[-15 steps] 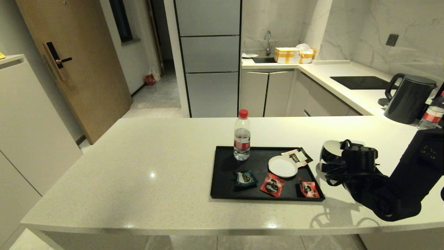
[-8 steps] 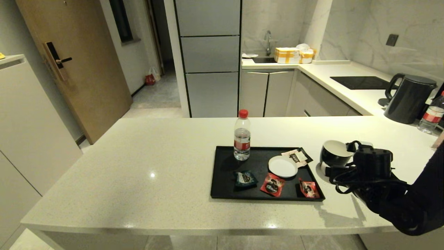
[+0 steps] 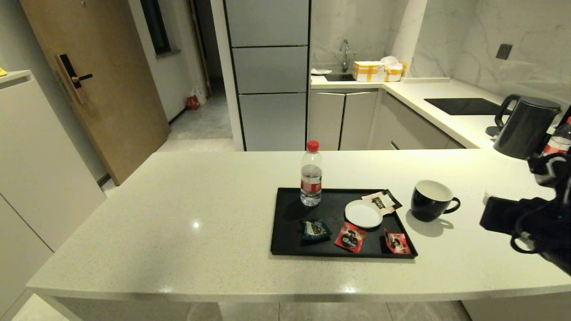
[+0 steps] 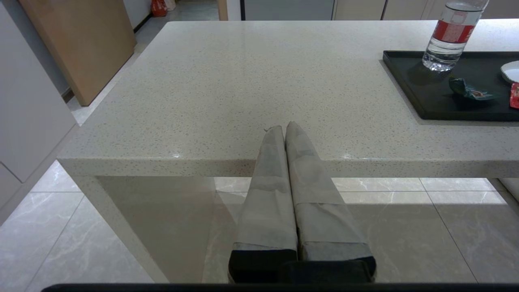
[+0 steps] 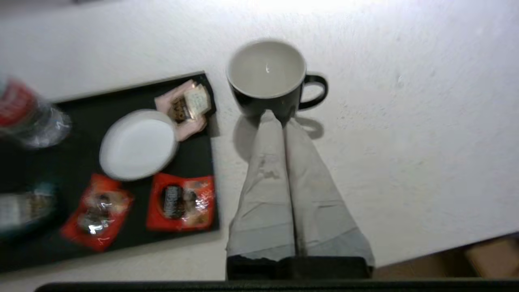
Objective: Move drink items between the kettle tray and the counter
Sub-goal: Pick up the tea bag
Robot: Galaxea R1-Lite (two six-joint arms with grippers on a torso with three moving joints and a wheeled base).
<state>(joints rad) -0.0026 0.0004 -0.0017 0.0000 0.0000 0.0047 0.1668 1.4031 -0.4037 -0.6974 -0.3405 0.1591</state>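
The glossy black mug [image 3: 430, 200] stands upright on the off-white counter [image 3: 200, 200], just right of the black kettle tray [image 3: 290, 240], handle pointing right. The dark teal sachet [image 3: 316, 229] lies on the tray's front left part. My right arm [image 3: 526, 218] is at the far right, well clear of the mug. In the right wrist view the right gripper [image 5: 275, 117] is shut and empty, above the counter, its tips pointing at the mug [image 5: 265, 77]. My left gripper [image 4: 285, 126] is shut and empty, parked at the counter's front edge, left of the tray [image 4: 425, 101].
On the tray stand a red-capped water bottle [image 3: 311, 178], a white round dish [image 3: 363, 214], two red sachets [image 3: 350, 237] and a pale sachet [image 3: 379, 200]. A black kettle [image 3: 526, 127] and a cooktop [image 3: 464, 106] are at the back right.
My right gripper has let go of the mug and pulled back to the right. The mug now stands alone on the counter beside the tray.
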